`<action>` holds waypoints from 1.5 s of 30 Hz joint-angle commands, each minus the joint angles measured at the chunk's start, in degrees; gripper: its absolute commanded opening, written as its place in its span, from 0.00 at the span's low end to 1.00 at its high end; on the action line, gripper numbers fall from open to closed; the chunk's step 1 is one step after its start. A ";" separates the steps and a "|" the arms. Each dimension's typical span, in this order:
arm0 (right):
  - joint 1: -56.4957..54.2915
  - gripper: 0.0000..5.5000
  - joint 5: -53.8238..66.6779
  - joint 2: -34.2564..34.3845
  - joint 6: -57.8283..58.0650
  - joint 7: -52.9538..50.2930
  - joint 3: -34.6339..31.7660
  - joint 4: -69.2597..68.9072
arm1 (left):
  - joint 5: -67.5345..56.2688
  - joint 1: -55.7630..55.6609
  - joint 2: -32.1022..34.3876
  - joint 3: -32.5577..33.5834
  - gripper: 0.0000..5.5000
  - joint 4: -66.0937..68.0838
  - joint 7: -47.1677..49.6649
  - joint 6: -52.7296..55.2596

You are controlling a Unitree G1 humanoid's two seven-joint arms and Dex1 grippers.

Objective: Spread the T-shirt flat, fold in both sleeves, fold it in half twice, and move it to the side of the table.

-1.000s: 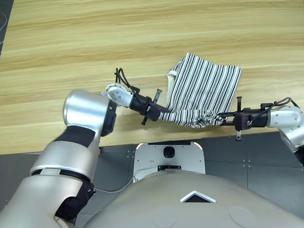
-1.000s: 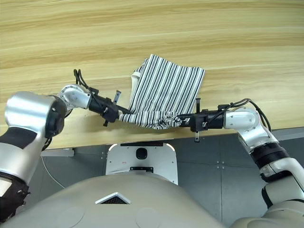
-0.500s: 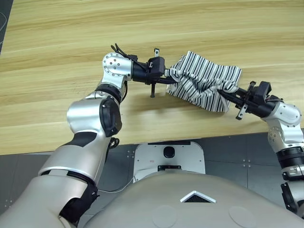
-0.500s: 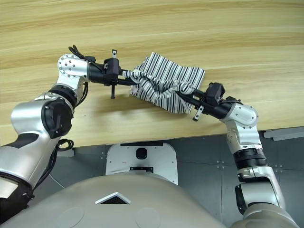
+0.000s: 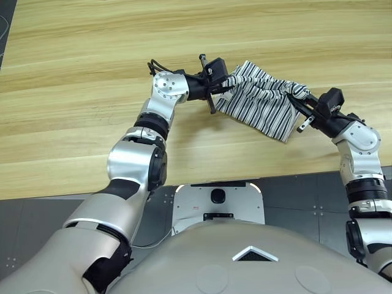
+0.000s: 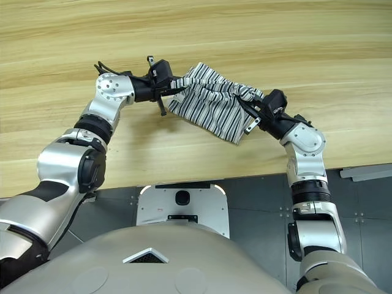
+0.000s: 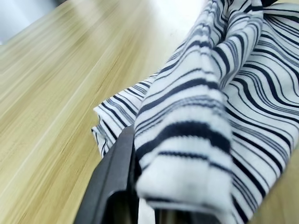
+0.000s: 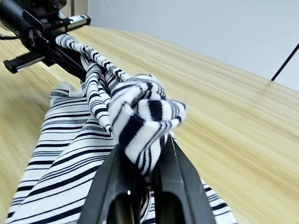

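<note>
Left to right: the left gripper [image 5: 225, 84], reaching out over the wooden table [image 5: 92, 73], has its jaws pinched on a bunched corner of the striped T-shirt [image 5: 260, 113]. The wrist view shows a roll of the fabric wedged against one dark finger [image 7: 112, 182]. The garment hangs between the two arms. Its gripped edge is raised and drawn fairly taut, while the rest slopes down to rest on the table towards the near right. The right gripper [image 5: 298, 99] has its jaws clamped on a wad of cloth at the opposite corner of that edge. Progress, as judged: the shirt reads as a compact, roughly rectangular panel with no sleeve standing out, so spreading and sleeve-folding appear done, and a halving fold is in hand with the held edge carried over the lower layer. Which of the two halvings this is cannot be told. Left to do: lay the edge down, release, complete any second fold, and move the bundle to the table's side.
</note>
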 commanded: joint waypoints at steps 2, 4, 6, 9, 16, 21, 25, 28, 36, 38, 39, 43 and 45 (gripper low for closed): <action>-1.36 0.02 -1.84 1.72 2.90 -2.25 -1.49 1.23 | -0.31 -3.54 -1.91 -2.92 0.03 0.27 8.31 3.22; -1.40 0.02 -1.79 2.56 4.54 -2.93 -1.92 1.12 | -0.58 -4.29 -2.25 -3.71 0.03 0.85 11.19 4.59; -1.58 0.02 -1.58 3.61 7.05 -4.17 -2.45 1.36 | -1.37 -5.03 -2.65 -3.76 0.03 1.42 13.89 6.62; -2.39 0.02 -1.61 5.63 11.97 -9.00 -4.08 2.33 | -2.54 -5.71 -2.93 -3.58 0.03 2.22 17.21 10.13; -2.96 0.18 -2.78 7.86 19.70 -15.01 -5.82 3.19 | -4.55 -5.25 -3.41 -3.91 0.27 2.91 17.96 14.03; -3.79 0.38 -2.89 9.42 19.90 -18.49 -7.73 3.79 | -6.73 -5.31 -3.99 -3.30 0.45 2.44 19.23 11.75; -3.43 0.51 -1.17 11.37 19.26 -18.61 -9.22 1.84 | -7.78 -5.62 -3.76 -2.57 0.55 1.84 25.37 7.67; -4.74 0.60 -2.22 12.10 15.94 -23.06 -11.78 2.14 | -8.78 -5.37 -3.34 -1.70 0.64 1.24 28.69 4.53; -6.41 0.69 -18.25 9.08 -2.53 -35.04 -9.80 3.27 | -12.84 -3.17 -0.34 1.93 0.73 -1.93 34.45 -0.98; -6.47 0.69 -22.38 8.31 -5.58 -37.14 -8.47 2.80 | -13.94 -2.36 0.40 2.76 0.73 -3.08 35.56 -2.16; -6.64 0.69 -24.30 7.93 -6.54 -38.10 -7.86 2.20 | -14.41 -1.75 0.99 3.24 0.73 -3.96 36.38 -2.86; -7.60 0.69 -27.60 6.46 -9.38 -34.23 -3.32 -0.14 | -17.61 1.47 3.07 5.77 0.73 -8.64 37.66 -4.53; -9.28 0.69 -27.65 5.85 -9.00 -30.24 -1.00 1.25 | -19.79 4.29 3.72 7.21 0.73 -12.93 37.34 -5.14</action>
